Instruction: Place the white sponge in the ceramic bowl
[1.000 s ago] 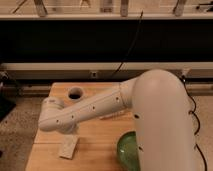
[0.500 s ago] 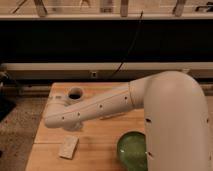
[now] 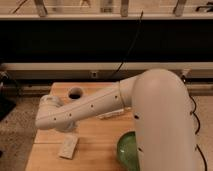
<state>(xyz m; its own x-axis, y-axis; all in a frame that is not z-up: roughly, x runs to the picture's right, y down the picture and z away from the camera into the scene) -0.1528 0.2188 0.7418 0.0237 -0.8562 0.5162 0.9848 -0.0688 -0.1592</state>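
Note:
The white sponge point(image 3: 68, 146) lies flat on the wooden table point(image 3: 95, 145) near its front left. The green ceramic bowl point(image 3: 126, 150) sits at the front right, partly hidden behind my white arm. My arm reaches leftward across the table. The gripper point(image 3: 63, 128) hangs under the arm's left end, mostly hidden by the wrist, just above and behind the sponge. Nothing shows in its grasp.
A small white cup with a dark inside point(image 3: 75, 93) stands at the back left of the table. A white packet point(image 3: 113, 115) peeks out from under the arm at mid-table. A dark wall with a cable and a rail runs behind the table.
The arm's left end has risen slightly above the sponge. The upper arm covers more of the bowl. The sponge and cup have not moved.

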